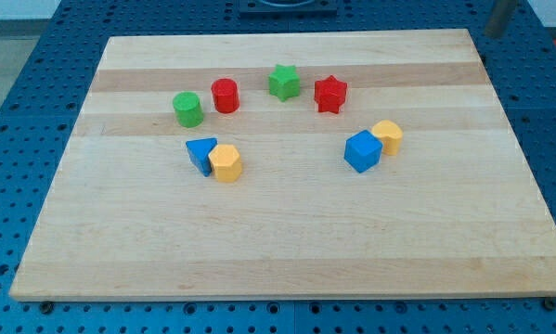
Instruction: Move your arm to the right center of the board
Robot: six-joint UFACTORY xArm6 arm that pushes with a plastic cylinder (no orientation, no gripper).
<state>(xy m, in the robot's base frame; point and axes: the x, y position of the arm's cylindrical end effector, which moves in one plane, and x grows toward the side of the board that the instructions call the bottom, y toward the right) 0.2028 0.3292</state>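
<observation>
Up at the frame's upper right corner a dark rod [500,19] shows off the board [287,250], its end blurred, so I cannot tell where the tip sits, and it carries no pincer. Judging by that, the right centre lies below it, near the board's right edge, to the right of the yellow block [388,135] touching the blue cube [362,151]; nothing blocks that edge.

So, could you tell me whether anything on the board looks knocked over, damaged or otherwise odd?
Nothing stands out. All eight blocks sit flat on the board, none stacked or over an edge. My tip is not clearly visible; only a dark rod shows at the view's top right, off the board.
</observation>
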